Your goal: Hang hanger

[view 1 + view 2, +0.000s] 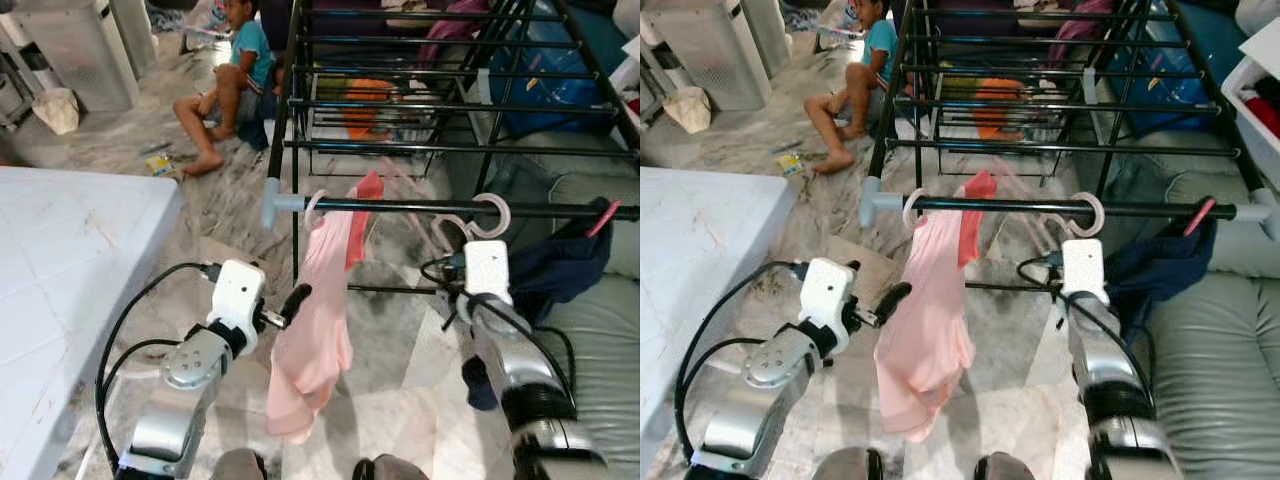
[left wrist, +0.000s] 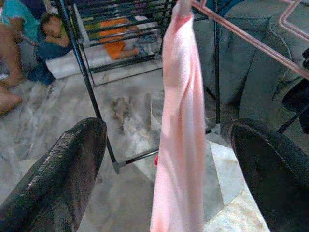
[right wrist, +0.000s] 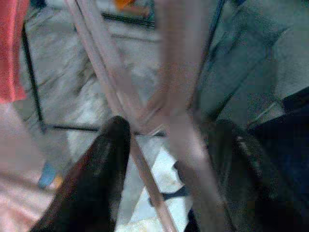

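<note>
Pink hanger point(image 1: 470, 222) hooked on rack point(image 1: 450, 208); right gripper point(image 3: 169, 145) fingers straddle it, apart; left gripper point(image 2: 169, 164) spread beside garment point(image 1: 315, 330).

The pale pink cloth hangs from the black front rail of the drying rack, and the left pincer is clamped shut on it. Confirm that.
Not quite. The pale pink cloth does hang from the black front rail, but the left pincer is open; the left wrist view shows its fingers spread either side of the cloth, not clamped.

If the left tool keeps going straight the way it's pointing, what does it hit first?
Most likely the pink garment hanging from the rack's front bar: it sits right between the open left tool fingers, with floor and rack legs behind. Depth is uncertain.
</note>
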`<state>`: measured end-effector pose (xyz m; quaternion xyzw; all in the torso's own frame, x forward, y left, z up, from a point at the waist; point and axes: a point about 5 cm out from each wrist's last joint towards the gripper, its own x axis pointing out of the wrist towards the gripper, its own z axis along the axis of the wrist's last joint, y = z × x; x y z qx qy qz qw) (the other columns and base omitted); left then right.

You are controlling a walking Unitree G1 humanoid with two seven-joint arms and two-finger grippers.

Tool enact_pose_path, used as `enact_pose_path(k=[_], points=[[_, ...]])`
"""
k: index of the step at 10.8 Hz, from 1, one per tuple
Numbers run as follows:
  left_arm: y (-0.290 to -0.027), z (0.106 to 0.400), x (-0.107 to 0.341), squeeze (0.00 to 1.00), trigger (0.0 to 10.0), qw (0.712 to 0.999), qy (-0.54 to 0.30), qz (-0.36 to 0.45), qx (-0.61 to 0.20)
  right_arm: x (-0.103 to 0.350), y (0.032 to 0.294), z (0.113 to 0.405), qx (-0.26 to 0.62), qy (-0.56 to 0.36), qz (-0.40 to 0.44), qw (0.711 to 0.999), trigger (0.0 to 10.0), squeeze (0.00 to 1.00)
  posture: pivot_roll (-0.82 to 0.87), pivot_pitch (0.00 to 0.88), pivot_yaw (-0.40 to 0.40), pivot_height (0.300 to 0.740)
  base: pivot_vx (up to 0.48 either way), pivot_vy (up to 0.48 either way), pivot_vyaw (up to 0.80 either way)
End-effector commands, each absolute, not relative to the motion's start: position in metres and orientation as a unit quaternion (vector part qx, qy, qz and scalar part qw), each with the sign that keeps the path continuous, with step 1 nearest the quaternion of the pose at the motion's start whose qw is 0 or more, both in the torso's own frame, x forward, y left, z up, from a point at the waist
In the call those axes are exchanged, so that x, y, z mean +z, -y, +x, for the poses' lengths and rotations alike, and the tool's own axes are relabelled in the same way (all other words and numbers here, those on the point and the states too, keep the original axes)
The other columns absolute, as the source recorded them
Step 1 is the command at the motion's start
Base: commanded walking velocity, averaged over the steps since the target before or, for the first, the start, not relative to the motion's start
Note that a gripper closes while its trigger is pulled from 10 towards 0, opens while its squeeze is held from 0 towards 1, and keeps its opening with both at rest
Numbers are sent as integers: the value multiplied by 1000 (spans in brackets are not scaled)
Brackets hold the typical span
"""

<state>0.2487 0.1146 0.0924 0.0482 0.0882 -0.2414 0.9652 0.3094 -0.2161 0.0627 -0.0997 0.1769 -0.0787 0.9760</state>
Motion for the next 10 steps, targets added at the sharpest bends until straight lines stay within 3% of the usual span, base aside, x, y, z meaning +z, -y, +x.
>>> enact_pose_path(k=[1, 4, 6, 10], points=[[-113, 247, 89, 0, 10000, 963, -93, 56, -247, 71, 214, 307, -89, -151, -113, 978, 10000, 1000, 36, 25, 29, 740, 0, 0, 0], [-112, 248, 88, 0, 10000, 962, -95, 54, -251, 65, 217, 291, -119, -164, -103, 974, 10000, 1000, 31, 18, 32, 740, 0, 0, 0], [-114, 248, 86, 0, 10000, 963, -93, 57, -245, 71, 221, 280, -140, -127, -90, 978, 10000, 1000, 31, 11, 47, 740, 0, 0, 0], [-116, 250, 85, 0, 10000, 968, -90, 50, -228, 85, 209, 274, -108, -67, -75, 989, 10000, 1000, 20, 0, 44, 740, 0, 0, 0]])
